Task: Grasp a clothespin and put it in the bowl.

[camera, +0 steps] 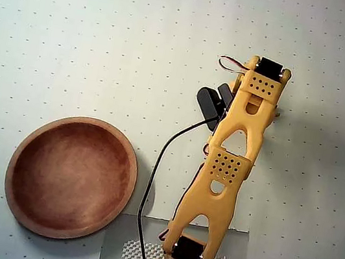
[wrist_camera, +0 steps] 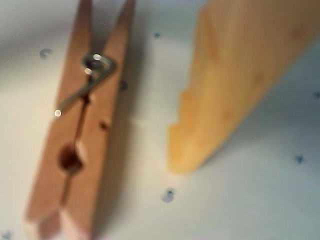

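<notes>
The light-tan wooden clothespin [wrist_camera: 80, 130] lies flat on the white dotted mat, seen close up at the left of the wrist view, its metal coil toward the top. One yellow finger [wrist_camera: 225, 90] of my gripper stands just right of it, its tip close to the mat and a small gap from the clothespin. The other finger is out of view, and nothing is held. In the overhead view my yellow arm [camera: 225, 171] stretches away from the base and hides both gripper and clothespin beneath its wrist. The reddish-brown wooden bowl [camera: 71, 179] sits empty at lower left.
The white dotted mat [camera: 108, 40] covers the table. A black cable [camera: 156, 173] runs from the wrist camera [camera: 211, 103] back to the base, between bowl and arm. A grey plate [camera: 121, 246] lies under the arm's base at the bottom edge.
</notes>
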You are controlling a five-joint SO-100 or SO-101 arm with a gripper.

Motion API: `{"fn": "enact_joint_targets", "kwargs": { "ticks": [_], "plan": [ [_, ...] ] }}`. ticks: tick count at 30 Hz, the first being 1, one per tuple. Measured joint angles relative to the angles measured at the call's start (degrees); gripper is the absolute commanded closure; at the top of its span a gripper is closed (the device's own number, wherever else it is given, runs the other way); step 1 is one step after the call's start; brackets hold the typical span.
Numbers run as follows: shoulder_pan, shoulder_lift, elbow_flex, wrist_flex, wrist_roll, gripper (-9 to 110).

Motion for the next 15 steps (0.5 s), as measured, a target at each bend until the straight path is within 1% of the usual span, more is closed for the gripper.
{"fn": "enact_joint_targets", "kwargs": {
  "ticks": [4, 15],
  "plan": [
    [0.00, 0.00, 0.00, 0.00, -0.88, 62],
    [-0.09, 0.00, -0.97, 0.00, -1.76, 87]
  ]
}}
